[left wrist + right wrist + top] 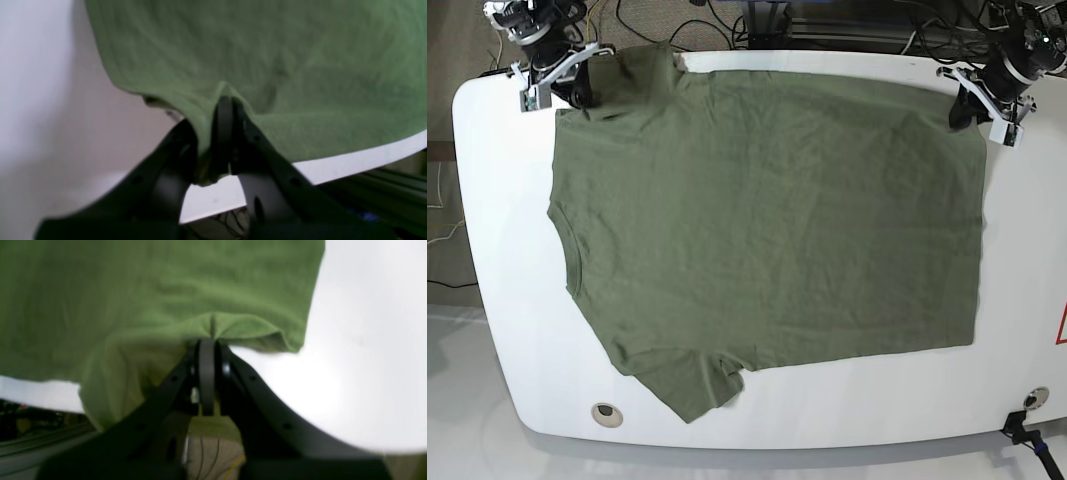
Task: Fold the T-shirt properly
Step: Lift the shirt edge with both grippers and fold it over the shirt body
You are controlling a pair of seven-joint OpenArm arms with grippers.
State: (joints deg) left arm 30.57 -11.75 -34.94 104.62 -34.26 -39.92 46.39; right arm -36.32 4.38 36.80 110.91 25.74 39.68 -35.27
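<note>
T-shirt (767,220) — plain green, unlettered

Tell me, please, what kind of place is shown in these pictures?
Probably a robotics lab or test bench, not a home. A large olive-green cotton T-shirt lies flat on a white rounded table, two black robot grippers pinch its far edge, and loose cables trail behind.

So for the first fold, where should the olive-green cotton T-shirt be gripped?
Probably at its two far-edge corners, from the far side of the white table: the olive-green cotton T-shirt lies flat, and the left gripper and right gripper are already shut there.
</note>
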